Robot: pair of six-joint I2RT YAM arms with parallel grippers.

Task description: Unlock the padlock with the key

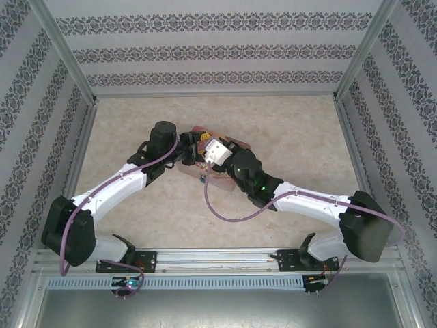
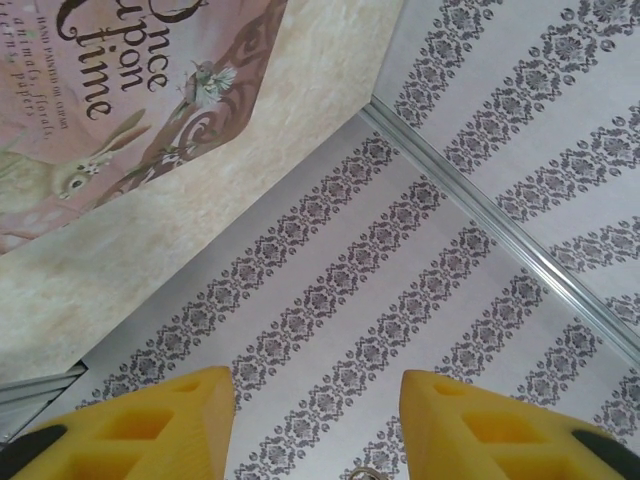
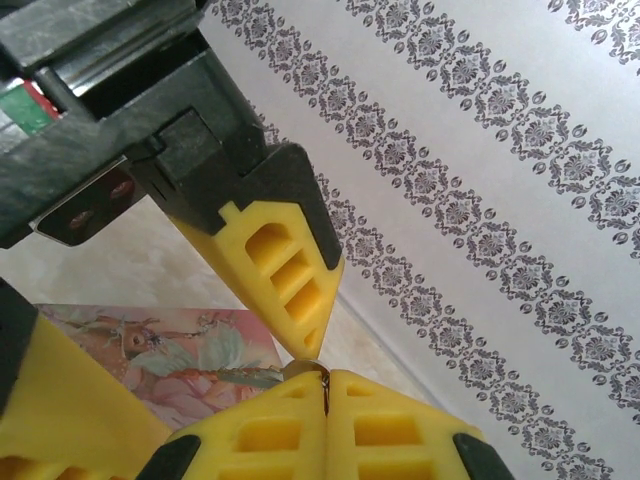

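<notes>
Right gripper (image 3: 327,380), near edge: yellow fingers pressed together, the thin dark edge of the key (image 3: 324,383) pinched in their seam. A second yellow finger (image 3: 280,270) on a black mount slants in from the far left, its tip just above that seam. Pink illustrated box (image 3: 150,365) lies at near left, patterned wall (image 3: 480,150) beyond.

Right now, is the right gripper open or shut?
Shut. In the right wrist view, the right gripper has its yellow fingers pressed together, a small metal bit at their tips.

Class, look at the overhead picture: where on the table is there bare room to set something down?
Free: the far right stretch of the table, between the pink box and the right wall; also the far left corner beyond the left arm. Crowded: the middle, where it meets the right arm over the box.
</notes>
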